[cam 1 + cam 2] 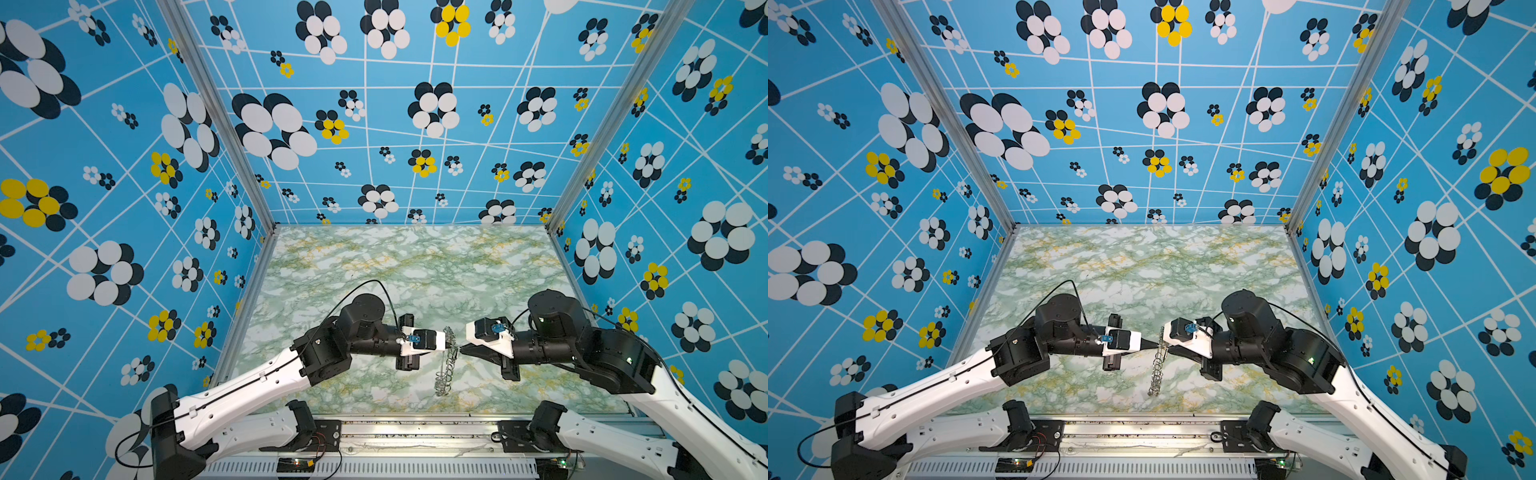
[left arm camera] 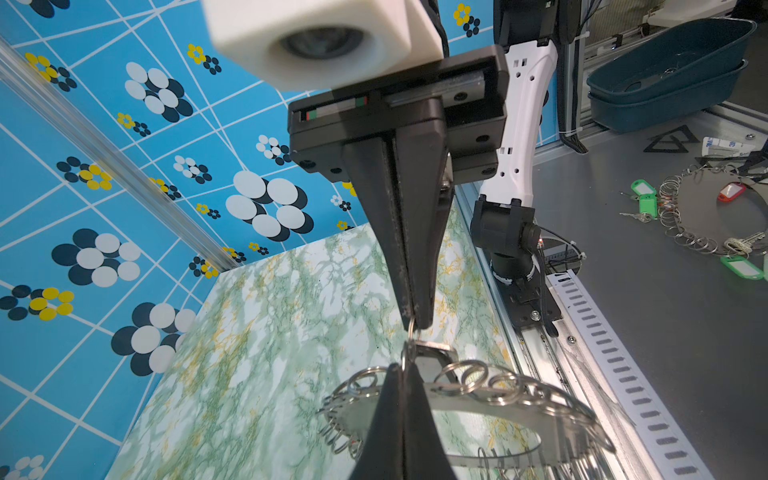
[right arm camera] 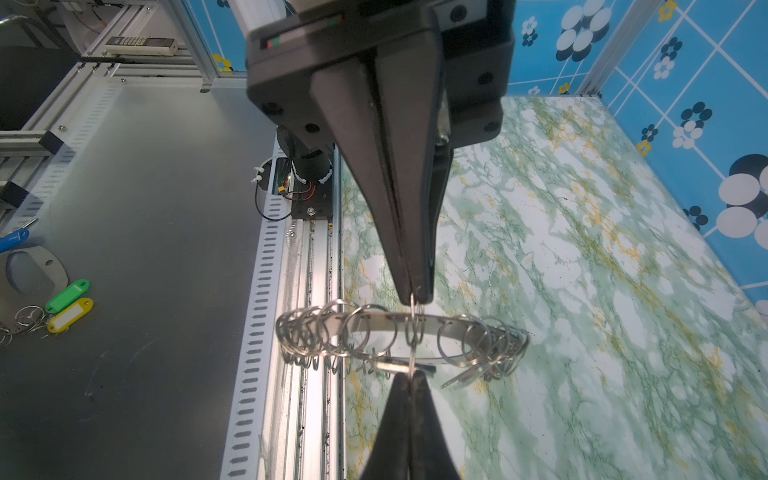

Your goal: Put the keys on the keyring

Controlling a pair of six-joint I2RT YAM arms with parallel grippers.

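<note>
The keyring is bright polished metal. The left pincer and right pincer look matt black plastic; the table is smooth, faintly glossy, marble-printed.

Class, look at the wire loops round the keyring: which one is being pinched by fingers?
The loop running straight from the left gripper to the right gripper; all other loops on the keyring hang loose, untouched.

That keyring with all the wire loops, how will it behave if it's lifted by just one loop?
The keyring looks like flat metal, so it probably stays stiff. Its wire loops hang loosely from the rim and likely swing and tangle. Pinched by one loop, it may pivot.
</note>
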